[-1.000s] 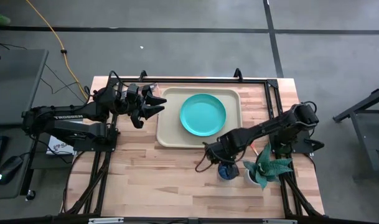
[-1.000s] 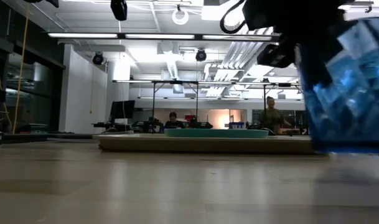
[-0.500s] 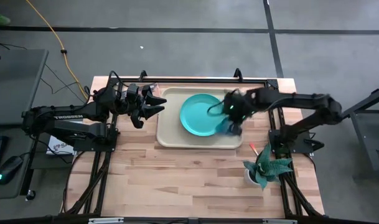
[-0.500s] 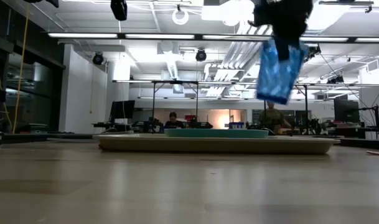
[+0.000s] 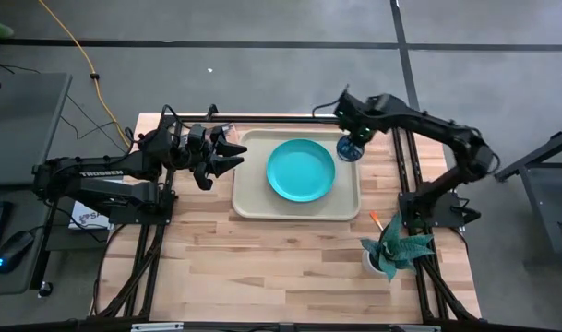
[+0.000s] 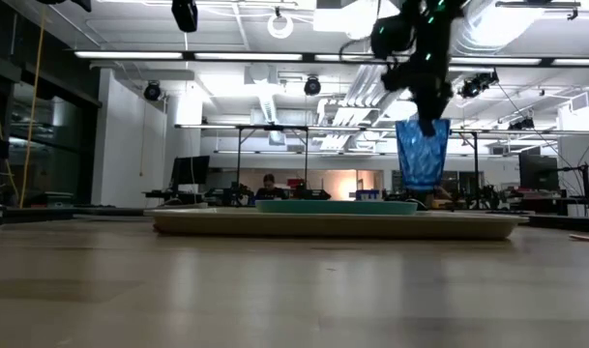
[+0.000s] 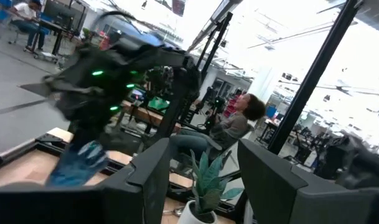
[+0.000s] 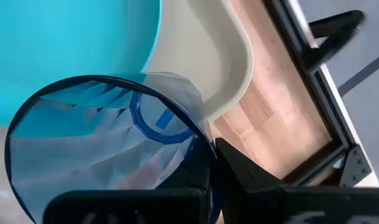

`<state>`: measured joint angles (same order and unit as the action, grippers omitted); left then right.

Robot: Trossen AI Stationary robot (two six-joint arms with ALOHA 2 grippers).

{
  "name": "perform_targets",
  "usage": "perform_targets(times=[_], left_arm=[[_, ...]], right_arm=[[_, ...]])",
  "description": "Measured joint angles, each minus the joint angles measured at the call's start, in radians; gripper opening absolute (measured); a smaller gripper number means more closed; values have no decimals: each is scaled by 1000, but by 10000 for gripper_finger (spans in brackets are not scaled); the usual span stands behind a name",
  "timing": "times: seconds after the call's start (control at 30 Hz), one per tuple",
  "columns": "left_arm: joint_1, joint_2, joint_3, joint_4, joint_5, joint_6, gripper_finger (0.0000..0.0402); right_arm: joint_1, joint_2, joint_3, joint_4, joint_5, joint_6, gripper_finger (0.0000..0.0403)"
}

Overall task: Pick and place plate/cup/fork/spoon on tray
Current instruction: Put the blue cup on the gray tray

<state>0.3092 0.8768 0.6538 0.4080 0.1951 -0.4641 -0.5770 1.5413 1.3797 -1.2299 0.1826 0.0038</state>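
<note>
Right gripper (image 5: 352, 138) pinches the cup (image 5: 350, 148) in open air above the tray's (image 5: 251, 205) far corner rim, the plate (image 5: 301, 171) beside; left gripper (image 5: 230, 154) spread.

The cup (image 8: 108, 140) is translucent blue plastic, faceted and glossy. The plate (image 5: 301, 170) looks like smooth turquoise plastic with a soft sheen; the tray (image 5: 251, 198) around it is matt beige plastic. The table (image 5: 253, 267) is pale wood in jointed strips, grain visible at 6 o'clock.

Floor: you're seeing grey concrete (image 5: 262, 83) crossed by dark lines.
Ceiling: strip lights (image 6: 226, 55) are glowing overhead.
Furniture: desks (image 6: 265, 198) are standing behind.
Cable: yellow cord (image 5: 77, 46) is trailing.
</note>
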Motion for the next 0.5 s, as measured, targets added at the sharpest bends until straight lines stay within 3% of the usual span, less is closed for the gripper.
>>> perform_targets(times=[0.17, 0.5], left_arm=[[0, 0, 0, 0, 0, -33, 170], [0, 0, 0, 0, 0, -31, 170]], right_arm=[[-72, 98, 8, 46, -46, -63, 0], [-176, 152, 8, 145, -112, 10, 0]])
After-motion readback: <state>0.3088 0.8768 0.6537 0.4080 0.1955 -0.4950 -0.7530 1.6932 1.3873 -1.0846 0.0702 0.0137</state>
